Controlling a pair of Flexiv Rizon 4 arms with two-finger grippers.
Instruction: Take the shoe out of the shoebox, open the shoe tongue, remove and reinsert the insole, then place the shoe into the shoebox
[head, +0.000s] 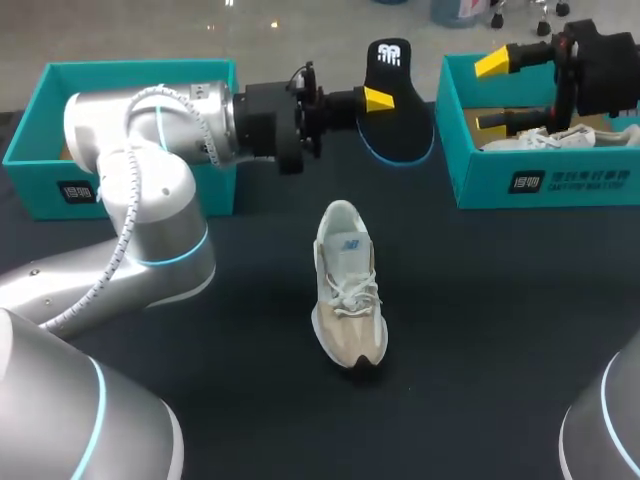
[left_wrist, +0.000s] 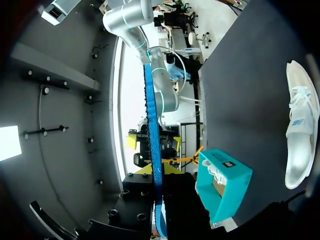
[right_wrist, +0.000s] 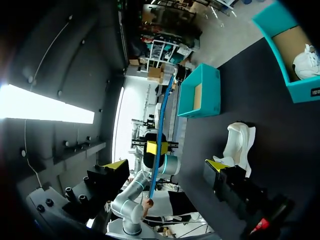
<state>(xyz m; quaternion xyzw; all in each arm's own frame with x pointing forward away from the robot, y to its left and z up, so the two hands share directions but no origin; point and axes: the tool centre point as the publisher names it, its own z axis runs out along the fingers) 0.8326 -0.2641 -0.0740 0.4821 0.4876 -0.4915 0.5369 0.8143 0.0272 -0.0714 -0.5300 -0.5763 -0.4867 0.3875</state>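
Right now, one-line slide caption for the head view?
Left gripper holds the black insole aloft beyond the shoe on the table; right gripper open above the right shoebox.

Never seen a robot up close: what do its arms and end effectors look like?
The left arm and right arm are rounded silver-grey shells with light-blue rings at the joints. A white cable runs along the left arm. The left end effector and right end effector are black, with yellow-tipped fingers.

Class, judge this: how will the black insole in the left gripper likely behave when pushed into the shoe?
Probably light: the left gripper holds the insole out in the air by one side. Likely bendy, since edge-on in the wrist views it is a thin strip. It may buckle when pushed into the shoe.
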